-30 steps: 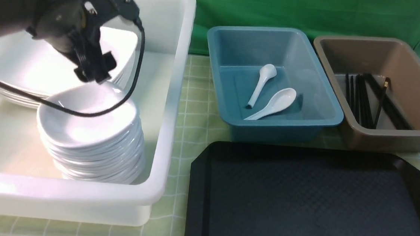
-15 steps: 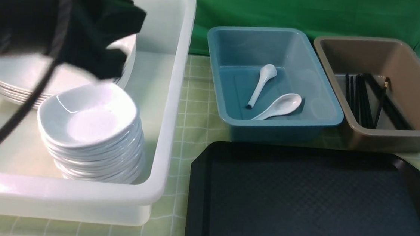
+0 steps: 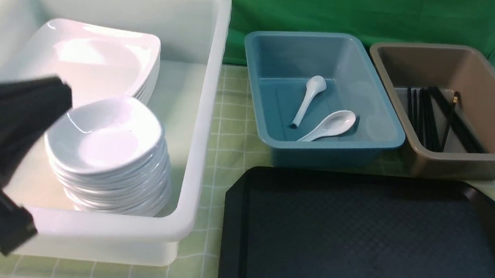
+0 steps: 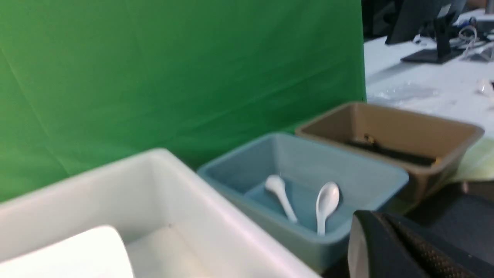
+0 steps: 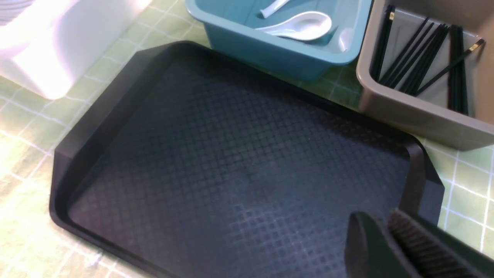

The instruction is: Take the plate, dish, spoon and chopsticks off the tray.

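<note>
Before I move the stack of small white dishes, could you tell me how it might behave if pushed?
The stack leans slightly, so it could slide apart or tip. The dishes' glossy surfaces look slippery, and probably rigid and chippable.

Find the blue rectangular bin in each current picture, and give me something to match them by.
Front: blue plastic bin, upper middle.
Left wrist: lower right of centre.
Right wrist: top edge, right of centre.
Shared landmark: brown plastic bin beside it.
</note>
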Controlling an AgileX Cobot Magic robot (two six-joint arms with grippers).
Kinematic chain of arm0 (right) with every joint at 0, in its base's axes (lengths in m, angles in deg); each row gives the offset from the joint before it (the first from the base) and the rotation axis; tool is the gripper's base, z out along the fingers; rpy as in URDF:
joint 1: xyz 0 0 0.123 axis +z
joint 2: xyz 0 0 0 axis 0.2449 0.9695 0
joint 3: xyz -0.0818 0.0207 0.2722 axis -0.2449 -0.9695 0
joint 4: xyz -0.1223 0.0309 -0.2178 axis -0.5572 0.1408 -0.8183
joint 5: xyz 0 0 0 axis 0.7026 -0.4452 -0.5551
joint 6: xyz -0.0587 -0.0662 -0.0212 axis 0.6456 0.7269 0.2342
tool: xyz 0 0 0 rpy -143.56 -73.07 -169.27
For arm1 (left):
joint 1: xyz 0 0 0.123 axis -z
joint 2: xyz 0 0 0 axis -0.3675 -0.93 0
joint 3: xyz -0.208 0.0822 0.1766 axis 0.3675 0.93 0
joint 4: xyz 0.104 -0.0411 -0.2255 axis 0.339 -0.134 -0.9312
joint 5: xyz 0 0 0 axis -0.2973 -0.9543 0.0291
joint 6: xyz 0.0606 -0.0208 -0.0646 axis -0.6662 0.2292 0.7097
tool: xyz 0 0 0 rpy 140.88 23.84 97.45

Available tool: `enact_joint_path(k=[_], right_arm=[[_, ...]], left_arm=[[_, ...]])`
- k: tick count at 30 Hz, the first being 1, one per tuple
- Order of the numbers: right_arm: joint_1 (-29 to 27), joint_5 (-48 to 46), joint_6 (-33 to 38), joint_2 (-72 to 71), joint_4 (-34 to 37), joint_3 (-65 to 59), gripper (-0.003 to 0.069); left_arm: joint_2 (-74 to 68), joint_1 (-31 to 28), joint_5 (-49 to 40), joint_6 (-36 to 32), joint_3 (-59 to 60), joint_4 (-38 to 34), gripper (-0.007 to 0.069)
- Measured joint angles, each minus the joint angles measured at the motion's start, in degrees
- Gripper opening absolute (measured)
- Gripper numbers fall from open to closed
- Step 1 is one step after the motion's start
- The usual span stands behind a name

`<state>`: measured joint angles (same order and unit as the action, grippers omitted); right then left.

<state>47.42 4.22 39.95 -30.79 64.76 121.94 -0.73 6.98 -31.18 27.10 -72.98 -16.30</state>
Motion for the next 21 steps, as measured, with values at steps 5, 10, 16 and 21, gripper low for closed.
enact_joint_path(k=[5, 10, 16, 21], right_arm=[[0.0, 0.0, 0.0, 0.0, 0.0, 0.0, 0.0119], [0.0, 0.1, 0.0, 0.0, 0.0, 0.0, 0.0131], [-6.4, 0.1, -0.3, -1.7, 0.3, 0.0, 0.0127], [-16.0, 8.3, 5.9, -6.7, 3.9, -5.1, 0.0024]], left_arm=[[0.0, 0.0, 0.1, 0.0, 3.4, 0.4, 0.0012], [0.0, 0.0, 0.1, 0.0, 7.5, 0.6, 0.0012], [0.0, 0.0, 0.2, 0.0, 12.0, 0.6, 0.0012], [0.0, 0.0, 0.1, 0.0, 14.7, 0.7, 0.0012]])
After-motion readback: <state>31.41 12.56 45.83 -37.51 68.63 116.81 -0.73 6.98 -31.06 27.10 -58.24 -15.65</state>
